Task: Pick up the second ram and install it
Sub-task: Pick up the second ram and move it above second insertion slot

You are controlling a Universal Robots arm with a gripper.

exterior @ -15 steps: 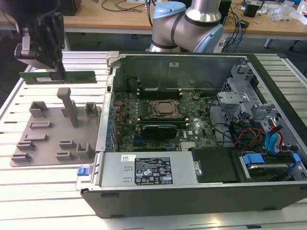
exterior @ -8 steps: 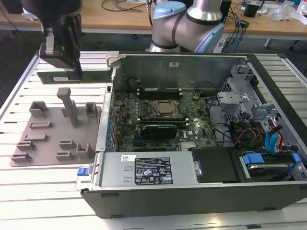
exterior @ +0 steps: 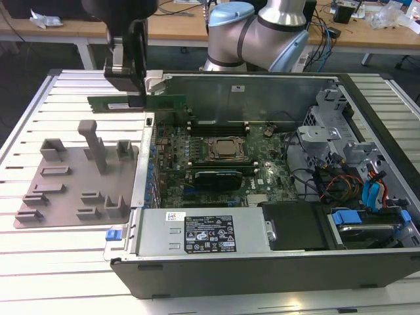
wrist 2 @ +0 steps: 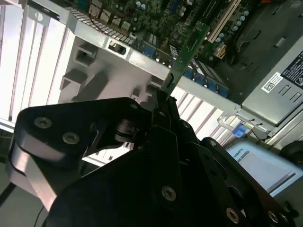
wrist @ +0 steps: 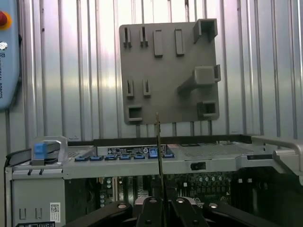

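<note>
The second ram (exterior: 108,104) is a thin green-grey stick held level in the air, above the gap between the grey peg tray (exterior: 49,203) and the left wall of the open computer case (exterior: 141,180). My gripper (exterior: 136,97) is shut on its middle from above. In the second wrist view the ram (wrist 2: 190,49) juts out from the black fingers (wrist 2: 163,111) toward the motherboard. In the first wrist view the ram (wrist: 158,156) shows edge-on, rising from the gripper (wrist: 160,204) in front of the tray (wrist: 165,71). Long black memory slots (exterior: 216,125) run beside the CPU socket (exterior: 226,149).
The case lies open on a slatted white table (exterior: 39,262). A grey power supply (exterior: 197,233) fills the case's near side, and drive bays with cables (exterior: 354,170) sit at the exterior view's right. Upright pegs (exterior: 95,147) stand on the tray.
</note>
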